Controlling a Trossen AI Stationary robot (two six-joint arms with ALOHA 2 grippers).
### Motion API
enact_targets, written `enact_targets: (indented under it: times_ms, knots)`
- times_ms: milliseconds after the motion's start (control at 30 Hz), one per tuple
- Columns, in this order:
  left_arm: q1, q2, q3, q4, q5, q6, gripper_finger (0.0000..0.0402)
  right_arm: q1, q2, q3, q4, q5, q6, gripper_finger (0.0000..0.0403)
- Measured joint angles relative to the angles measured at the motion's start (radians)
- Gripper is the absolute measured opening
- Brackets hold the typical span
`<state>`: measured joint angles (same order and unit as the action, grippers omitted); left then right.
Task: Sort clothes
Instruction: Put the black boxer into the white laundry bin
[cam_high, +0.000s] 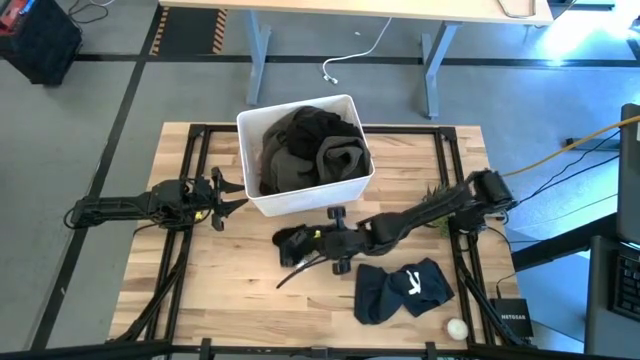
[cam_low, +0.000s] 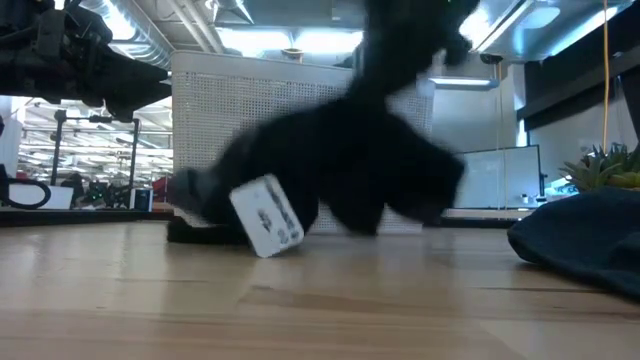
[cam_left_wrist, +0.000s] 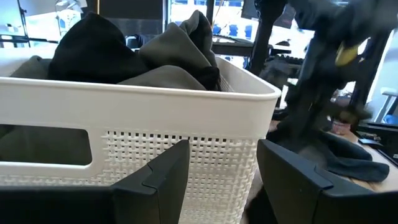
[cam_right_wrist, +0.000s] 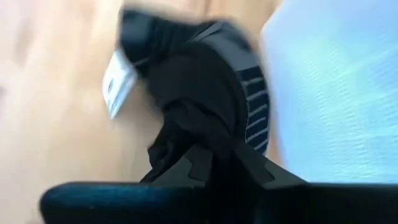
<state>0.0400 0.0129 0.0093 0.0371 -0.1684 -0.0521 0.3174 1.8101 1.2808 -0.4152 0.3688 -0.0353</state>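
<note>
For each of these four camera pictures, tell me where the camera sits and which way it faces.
High: overhead, straight down; both arms, white plastic bin.
Low: table height, level across; black fabric garment hanging.
Left wrist: on left arm, facing the bin; own left gripper open.
Right wrist: on right arm, facing down; right gripper holding the garment.
Shared: high and left wrist both show the bin.

The high view looked straight down on the wooden slatted worktop (cam_high: 250, 270). The low view sat at worktop level, facing across. Both shared the white perforated plastic bin (cam_high: 300, 190), which the left wrist view saw from close beside.
</note>
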Motion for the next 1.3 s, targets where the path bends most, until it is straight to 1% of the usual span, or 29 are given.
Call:
enact_targets:
  times_ms: [67, 233, 300, 367, 500, 567, 667, 800, 867, 933, 1033, 1167, 1233, 1300]
  knots:
    - [0.000, 0.000, 0.000, 0.000, 0.000, 0.000, 0.0184, 0.017, -0.047, 0.045, -0.030, 0.021, -0.028, 0.0042]
    - [0.000, 0.000, 0.000, 0.000, 0.000, 0.000, 0.0184, 0.030, -0.153, 0.173, -0.021, 0.112, -0.170, 0.0011]
    - [0.000, 0.000, 0.000, 0.000, 0.000, 0.000, 0.0184, 0.014, -0.179, 0.226, 0.018, 0.160, -0.240, 0.0013]
    - [0.000, 0.000, 0.000, 0.000, 0.000, 0.000, 0.0184, -0.013, -0.197, 0.277, 0.055, 0.194, -0.307, 0.0023]
    - [0.000, 0.000, 0.000, 0.000, 0.000, 0.000, 0.0184, -0.096, -0.201, 0.375, 0.132, 0.222, -0.399, 0.0033]
    - [0.000, 0.000, 0.000, 0.000, 0.000, 0.000, 0.0184, -0.150, -0.201, 0.411, 0.140, 0.203, -0.415, 0.0032]
    - [0.000, 0.000, 0.000, 0.000, 0.000, 0.000, 0.0184, -0.238, -0.198, 0.424, 0.181, 0.177, -0.408, 0.0031]
    - [0.000, 0.000, 0.000, 0.000, 0.000, 0.000, 0.0184, -0.347, -0.190, 0.423, 0.173, 0.159, -0.331, 0.0043]
    - [0.000, 0.000, 0.000, 0.000, 0.000, 0.000, 0.0184, -0.392, -0.185, 0.423, 0.147, 0.153, -0.264, 0.0056]
    - [0.000, 0.000, 0.000, 0.000, 0.000, 0.000, 0.0184, -0.426, -0.182, 0.423, 0.084, 0.139, -0.207, 0.0076]
    - [0.000, 0.000, 0.000, 0.000, 0.000, 0.000, 0.0184, -0.450, -0.182, 0.422, -0.010, 0.113, -0.160, 0.0119]
    - [0.000, 0.000, 0.000, 0.000, 0.000, 0.000, 0.0184, -0.435, -0.203, 0.426, -0.110, 0.108, -0.152, 0.0188]
    - [0.000, 0.000, 0.000, 0.000, 0.000, 0.000, 0.0184, -0.413, -0.216, 0.464, -0.193, 0.111, -0.150, 0.0219]
    - [0.000, 0.000, 0.000, 0.000, 0.000, 0.000, 0.0184, -0.376, -0.229, 0.526, -0.319, 0.110, -0.142, 0.0244]
